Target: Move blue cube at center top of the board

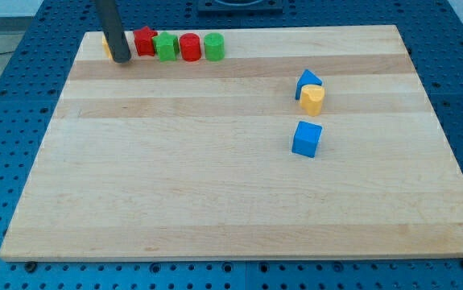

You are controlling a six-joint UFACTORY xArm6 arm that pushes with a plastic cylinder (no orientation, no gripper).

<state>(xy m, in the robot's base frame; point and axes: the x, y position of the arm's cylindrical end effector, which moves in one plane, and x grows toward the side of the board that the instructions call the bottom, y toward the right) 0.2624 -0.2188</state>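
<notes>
The blue cube (307, 138) sits right of the board's middle. Just above it are a yellow heart-shaped block (312, 99) and a blue triangular block (307, 80), touching each other. My tip (121, 59) is at the view's top left, far from the blue cube. It stands right in front of a yellow block (106, 43) that it mostly hides.
A row along the top edge holds a red star block (145, 41), a green block (166, 47), a red cylinder (189, 47) and a green cylinder (213, 46). The wooden board (215, 177) lies on a blue pegboard table (6, 97).
</notes>
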